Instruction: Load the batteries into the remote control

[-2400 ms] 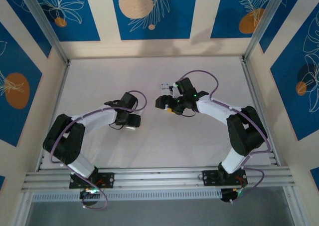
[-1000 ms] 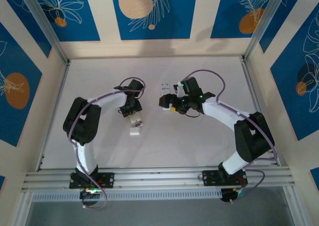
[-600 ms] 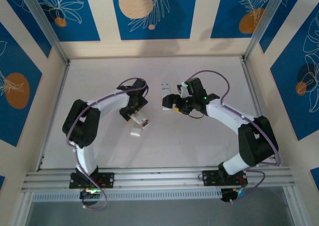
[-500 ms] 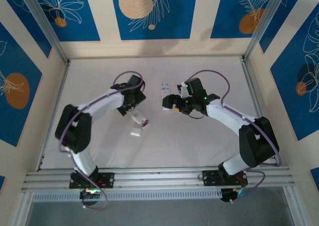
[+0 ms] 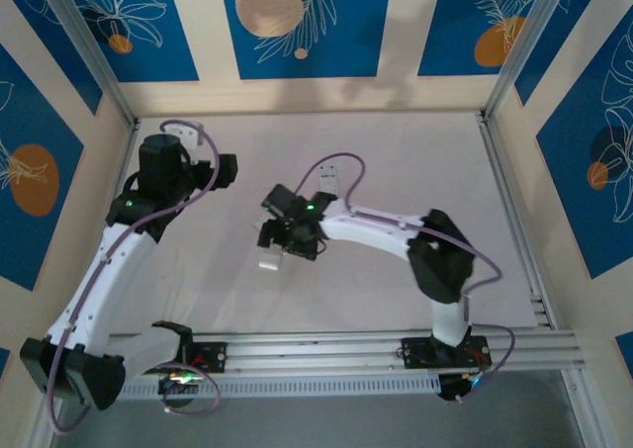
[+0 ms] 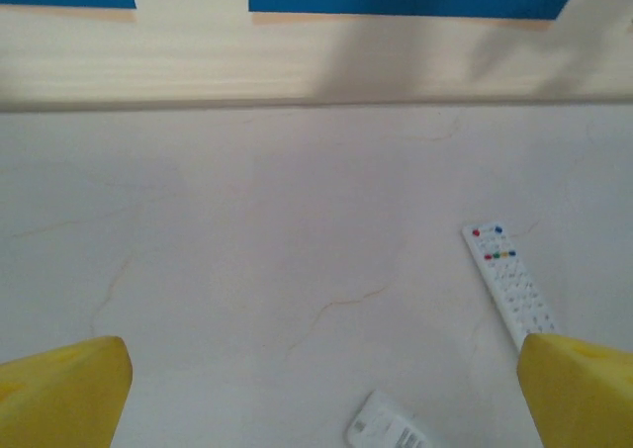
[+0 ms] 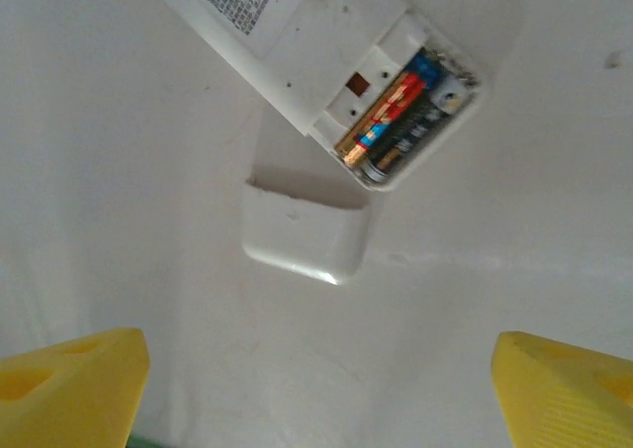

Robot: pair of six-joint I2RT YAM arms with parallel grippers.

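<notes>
Clearance looks to be the reason the left claw (image 5: 226, 169) hangs raised, well to the left of the open remote (image 7: 287, 43). Its yellow fingertips (image 6: 61, 393) are spread wide with nothing between them, and its own camera looks down on mostly bare tabletop (image 5: 227, 305). I judge it is parked out of the other arm's way.

Just beside the open remote's battery end lies the battery cover (image 7: 309, 232). It is off, which leaves the compartment exposed. The open remote itself lies back up with its label showing, so the compartment faces upward. The batteries (image 7: 398, 124) sit inside it side by side; I can count two, with their coppery ends visible.

Over that end of the open remote and the cover hovers the right claw (image 7: 318, 391), its jaws wide apart and gripping nothing. It is probably placed there to press the cells home or to fetch the cover.

To the right of the open remote, and apart from it, rests a second remote (image 5: 328, 179) with its buttons up. Whether it holds cells cannot be told.
</notes>
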